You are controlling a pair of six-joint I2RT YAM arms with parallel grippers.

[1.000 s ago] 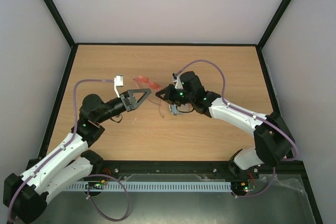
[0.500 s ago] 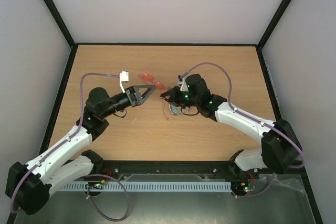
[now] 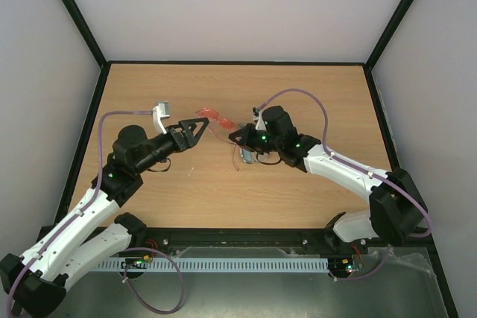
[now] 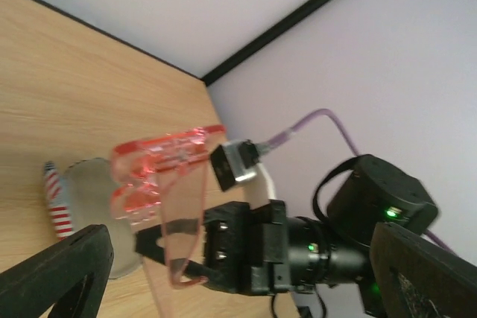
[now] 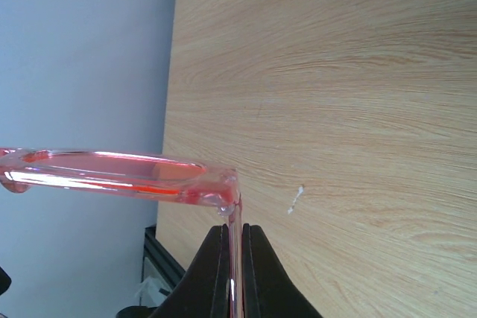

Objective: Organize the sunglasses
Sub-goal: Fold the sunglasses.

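Observation:
The sunglasses (image 3: 215, 120) have a translucent red-orange frame and hang in the air above the middle of the table. My right gripper (image 3: 234, 136) is shut on one thin temple arm; in the right wrist view its fingertips (image 5: 218, 247) pinch that arm just below the hinge, and the frame (image 5: 112, 173) juts left. My left gripper (image 3: 202, 122) is open and empty, its tips just left of the glasses. In the left wrist view the sunglasses (image 4: 168, 158) hang between its wide-spread fingers (image 4: 63, 273), apart from them.
The oblong flag-printed case (image 4: 55, 210) lies open on the table under the right gripper, and part of it also shows in the top view (image 3: 245, 156). A black rail borders the table (image 3: 313, 94), with walls close behind it.
My left gripper has moved slightly left, still beside the sunglasses, and its wrist has turned. My right gripper has shifted slightly right with the glasses still held.

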